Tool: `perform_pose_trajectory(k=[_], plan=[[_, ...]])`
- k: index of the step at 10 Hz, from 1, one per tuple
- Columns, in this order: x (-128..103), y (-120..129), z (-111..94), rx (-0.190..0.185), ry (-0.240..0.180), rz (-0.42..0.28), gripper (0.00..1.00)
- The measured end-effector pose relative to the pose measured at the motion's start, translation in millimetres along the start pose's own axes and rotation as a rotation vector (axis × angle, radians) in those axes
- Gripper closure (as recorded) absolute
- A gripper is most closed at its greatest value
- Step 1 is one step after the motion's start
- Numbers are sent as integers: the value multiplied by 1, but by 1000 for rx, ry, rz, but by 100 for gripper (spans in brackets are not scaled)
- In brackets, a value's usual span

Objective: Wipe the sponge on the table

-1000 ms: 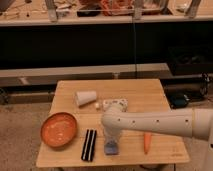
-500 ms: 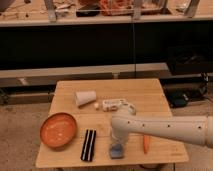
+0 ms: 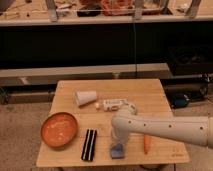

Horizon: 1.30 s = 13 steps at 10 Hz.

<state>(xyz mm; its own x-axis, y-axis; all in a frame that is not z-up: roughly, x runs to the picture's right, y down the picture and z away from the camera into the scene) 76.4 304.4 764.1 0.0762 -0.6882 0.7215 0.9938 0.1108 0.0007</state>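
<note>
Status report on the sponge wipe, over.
Gripper right over the sponge, near the table front edge. Black ribbed block and carrot flank the sponge, neither touching it.

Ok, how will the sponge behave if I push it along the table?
The sponge looks like a small soft pad, so it probably squashes under the tool right above it. Lying flat on the table, it should slide, not roll. The carrot beside it may get nudged.
</note>
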Motion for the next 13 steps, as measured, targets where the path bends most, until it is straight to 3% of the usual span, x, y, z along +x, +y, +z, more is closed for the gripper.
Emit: perform_pose_trajectory(k=[5, 7, 11, 13], plan=[[18, 73, -27, 74, -7, 141, 86], [32, 80, -30, 87, -7, 176, 86], [74, 80, -37, 79, -14, 222, 86], [80, 74, -40, 68, -12, 226, 86]])
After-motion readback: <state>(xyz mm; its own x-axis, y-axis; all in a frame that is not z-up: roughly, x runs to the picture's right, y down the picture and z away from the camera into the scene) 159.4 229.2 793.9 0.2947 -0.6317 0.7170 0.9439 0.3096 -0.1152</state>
